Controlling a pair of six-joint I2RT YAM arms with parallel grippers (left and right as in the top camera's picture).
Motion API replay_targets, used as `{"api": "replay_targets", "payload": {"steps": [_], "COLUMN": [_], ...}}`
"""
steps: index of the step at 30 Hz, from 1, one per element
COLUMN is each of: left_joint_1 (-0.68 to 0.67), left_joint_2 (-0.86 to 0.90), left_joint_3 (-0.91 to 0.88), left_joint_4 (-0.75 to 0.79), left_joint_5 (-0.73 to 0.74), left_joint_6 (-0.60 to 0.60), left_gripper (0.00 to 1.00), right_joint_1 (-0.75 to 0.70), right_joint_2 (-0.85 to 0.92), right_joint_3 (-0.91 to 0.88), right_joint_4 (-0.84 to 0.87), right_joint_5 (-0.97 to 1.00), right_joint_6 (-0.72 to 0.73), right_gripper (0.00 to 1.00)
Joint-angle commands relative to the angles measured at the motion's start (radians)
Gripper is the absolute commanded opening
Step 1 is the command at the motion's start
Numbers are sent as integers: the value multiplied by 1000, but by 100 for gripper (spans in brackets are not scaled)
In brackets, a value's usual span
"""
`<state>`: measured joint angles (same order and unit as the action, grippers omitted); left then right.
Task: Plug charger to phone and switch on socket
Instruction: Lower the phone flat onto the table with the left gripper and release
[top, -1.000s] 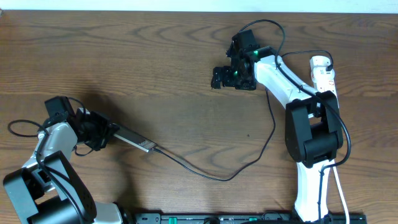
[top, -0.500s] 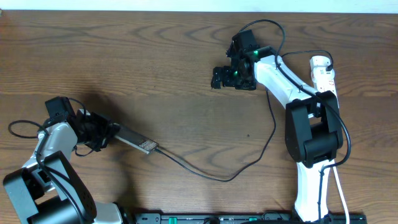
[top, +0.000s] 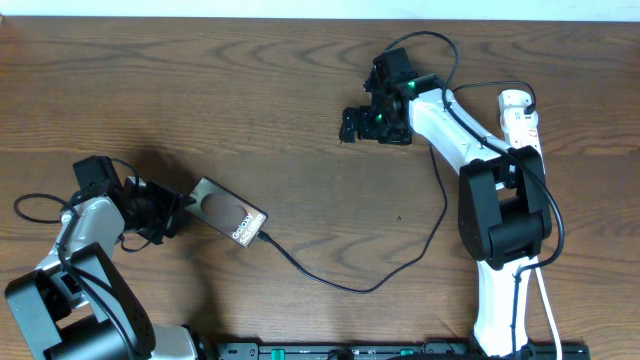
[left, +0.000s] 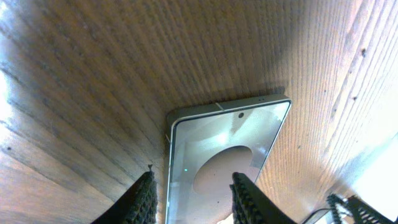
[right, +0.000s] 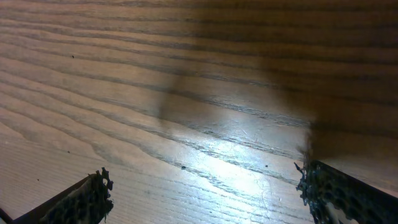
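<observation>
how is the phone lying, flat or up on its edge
Flat, or nearly so: the overhead view shows the phone's broad face, with its dark ring and white lettering, turned up on the table.

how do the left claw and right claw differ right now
The left claw hangs over the end of the phone, fingers moderately apart; the right claw is over bare table, fingers much wider. Both look open, gripping nothing.

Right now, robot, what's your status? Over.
Left gripper and right gripper open. Charger looks plugged into phone. Socket far right, untouched. Nothing blocking.
</observation>
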<state>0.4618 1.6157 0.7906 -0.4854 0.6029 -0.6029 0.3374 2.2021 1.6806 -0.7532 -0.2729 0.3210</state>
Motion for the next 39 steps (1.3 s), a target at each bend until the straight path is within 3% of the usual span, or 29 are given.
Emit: {"api": "replay_targets", "payload": {"steps": [1,9,13,17,22,27,33,39], "left_joint_1": [-3,-3,-3,-5,-68,-177,-309,-397], "left_joint_2": [-7,-37,-98,-220,-367,-475,-507,-505], "left_joint_3": [11,17,31,35,35,35,34,34], "left_joint_4": [12,176,286,388,401,396,361,361], "left_joint_5": [6,33,176,343,353,244,76,-53], "left_joint_6": [16,82,167,211,270,271,278,282], "left_gripper": [49,70,84,86,86,86,87,87], "right_joint_1": [-2,-3,-3,-3,-7,-68,-275,-567], "right_joint_2": [-5,-17,-47,-109,-225,-388,-559,-562], "right_joint_3": [19,20,22,24,35,64,68,64], "right_joint_4": [0,0,1,-3,-22,-64,-89,-93], "right_joint_5": [5,6,24,55,183,279,411,284], "right_joint_6": [-15,-31,-42,-68,-66,-64,-98,-266], "right_gripper": [99,99,99,99,99,99,99,99]}}
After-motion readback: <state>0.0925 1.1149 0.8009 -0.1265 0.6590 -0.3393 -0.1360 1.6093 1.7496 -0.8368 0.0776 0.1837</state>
